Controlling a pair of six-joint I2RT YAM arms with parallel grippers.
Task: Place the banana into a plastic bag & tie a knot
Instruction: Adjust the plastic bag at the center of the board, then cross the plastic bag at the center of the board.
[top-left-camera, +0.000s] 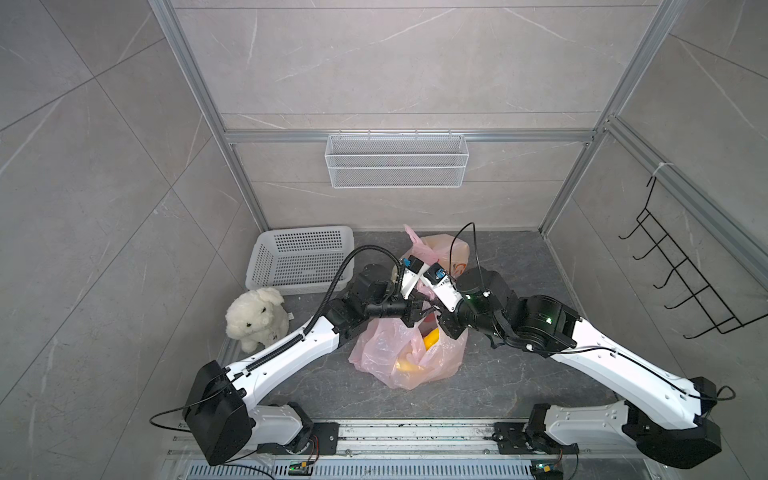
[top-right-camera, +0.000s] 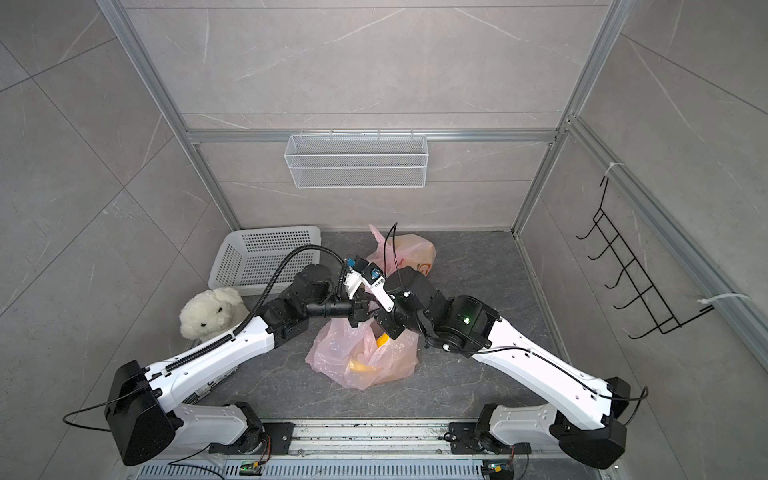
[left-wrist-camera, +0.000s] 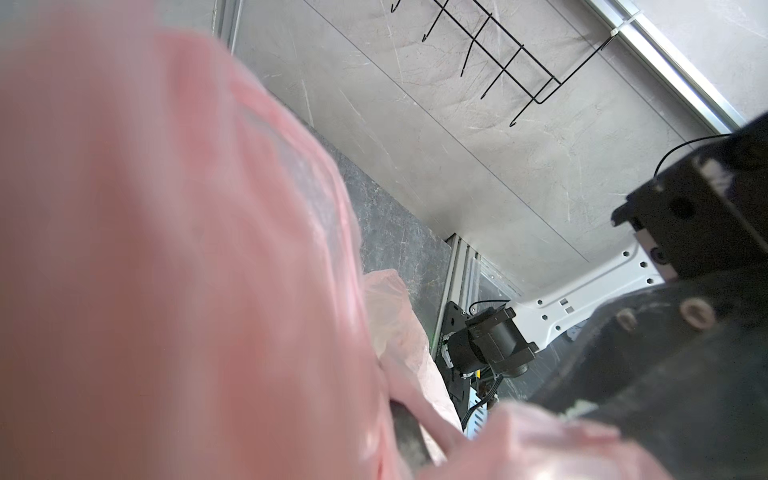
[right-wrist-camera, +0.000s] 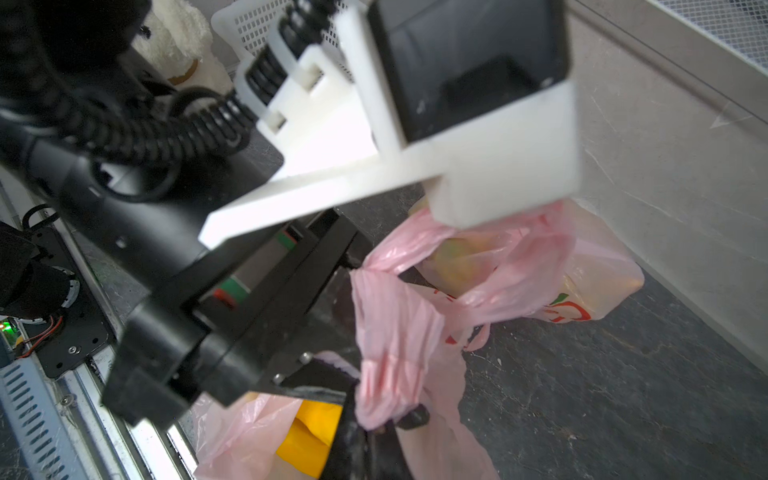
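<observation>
- Pink film of the bag (left-wrist-camera: 166, 249) lies against the left wrist lens and blurs most of that view; a dark finger (left-wrist-camera: 409, 428) shows at its edge.
- The left tool (top-left-camera: 422, 309) is clenched. In the right wrist view pink film runs to its tip, so it seems to pinch the bag's top.
- The right tool (right-wrist-camera: 376, 422) is clamped on a handle (right-wrist-camera: 386, 353), bunched like a rope.
- The step in hand looks like the knot: the bag's top is gathered between the two tools, and no knot shows yet.
- To do it well, the loose ends likely need to cross under light tension, one tucked under the other, then be drawn apart low so the bag does not tip. The wrists sit very close, so a bump or a slipped handle is the main risk.
- The banana (top-left-camera: 432, 336) is inside the bag, yellow showing through mouth and film. The bag rests on the tabletop (top-left-camera: 490, 390) between the arms.
- A second bag (top-left-camera: 446, 249) stands behind, holding something yellowish that cannot be told.
- The white basket (top-left-camera: 299, 257) shows nothing inside, a plush dog (top-left-camera: 255, 316) just beside it. The wire basket (top-left-camera: 397, 160) on the wall also looks bare.
</observation>
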